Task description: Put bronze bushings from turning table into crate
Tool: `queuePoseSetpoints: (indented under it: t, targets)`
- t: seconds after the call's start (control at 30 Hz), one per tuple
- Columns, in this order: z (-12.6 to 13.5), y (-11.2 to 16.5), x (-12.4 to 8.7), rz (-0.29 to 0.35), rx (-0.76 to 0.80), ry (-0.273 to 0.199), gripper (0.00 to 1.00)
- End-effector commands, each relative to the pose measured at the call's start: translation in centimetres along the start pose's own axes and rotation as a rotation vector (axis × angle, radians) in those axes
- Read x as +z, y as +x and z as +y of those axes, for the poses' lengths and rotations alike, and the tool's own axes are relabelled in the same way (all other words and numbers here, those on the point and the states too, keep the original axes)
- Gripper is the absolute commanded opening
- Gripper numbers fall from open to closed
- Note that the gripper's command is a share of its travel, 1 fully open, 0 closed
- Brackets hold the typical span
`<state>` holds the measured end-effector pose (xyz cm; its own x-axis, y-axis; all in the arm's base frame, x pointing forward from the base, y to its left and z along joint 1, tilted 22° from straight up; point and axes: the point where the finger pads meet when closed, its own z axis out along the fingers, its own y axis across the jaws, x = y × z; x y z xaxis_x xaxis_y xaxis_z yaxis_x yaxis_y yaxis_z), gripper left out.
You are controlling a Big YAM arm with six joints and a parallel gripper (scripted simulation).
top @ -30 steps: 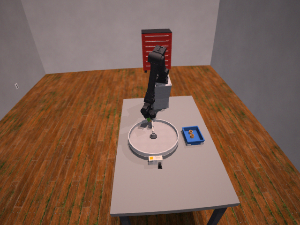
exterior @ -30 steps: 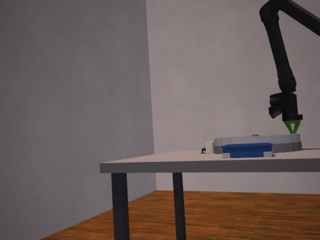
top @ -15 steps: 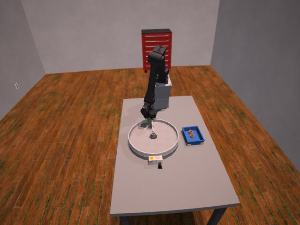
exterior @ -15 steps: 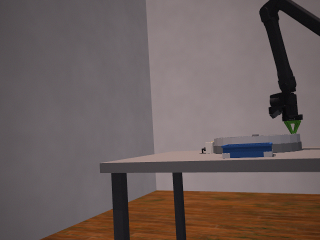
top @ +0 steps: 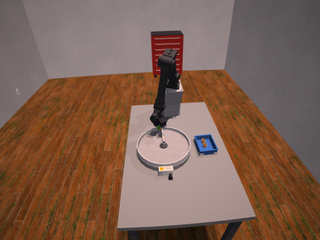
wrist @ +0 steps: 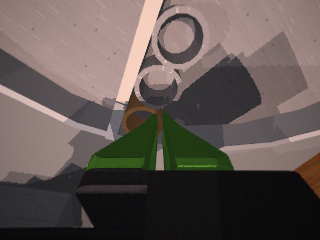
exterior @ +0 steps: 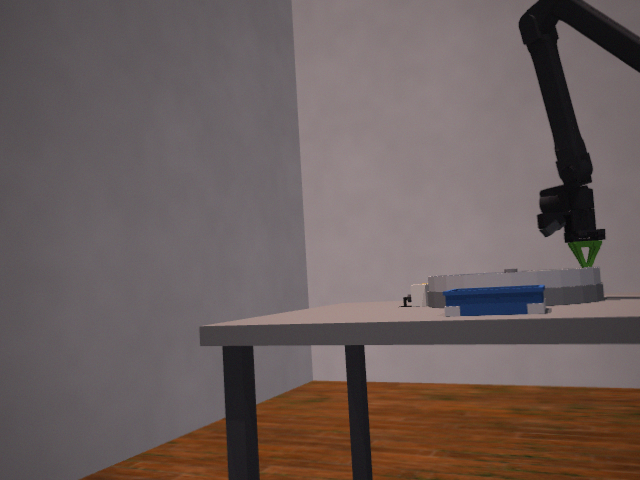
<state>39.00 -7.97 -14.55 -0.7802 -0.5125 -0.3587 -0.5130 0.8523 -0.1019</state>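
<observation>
Grey table (top: pixel 206 196) in a grey-walled room with plank floor; red drawer cabinet (top: pixel 166 52) is parked behind the arm's pedestal (top: pixel 173 102). Turning table (top: pixel 144 158) is set mid-table within reach, and the blue crate (top: pixel 214 147) is placed just beside its rim, presumably so transfers stay short. Two bronze bushings (top: pixel 203 142) are already seen in the crate.

Gripper (wrist: pixel 160 131) is positioned low over the arm-side edge of the turning table, fingers nearly together. In the wrist view the green fingers are pinched on the wall of a bronze bushing (wrist: pixel 134 116), one finger apparently inside the bore and one outside. A wall grip is likely chosen because the ring is too wide for a narrow opening.

Two steel bushings (wrist: pixel 159 86) are lined up just beyond the held one, close to it. The nearer one looks nearly touching, so a straight vertical lift is judged safest to avoid dragging it. Whether the bronze bushing is off the surface yet cannot be told.

Small white box (top: pixel 165 169) with an orange patch is mounted at the front rim, probably the drive or control unit.

Remaining as judged: lift, carry to crate, release.
</observation>
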Motion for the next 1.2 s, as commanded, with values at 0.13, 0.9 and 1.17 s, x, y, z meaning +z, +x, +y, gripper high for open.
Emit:
queuePoseSetpoints:
  t: [0.13,0.9,1.17]
  targets:
    - [0.4,-0.3,-0.4,-0.005,0.004,-0.005,0.0]
    - [-0.3,0.1,-6.9,-0.008,0.001,0.008,0.0]
    - [-0.5,0.0,-6.5,-0.006,0.0,0.006,0.0]
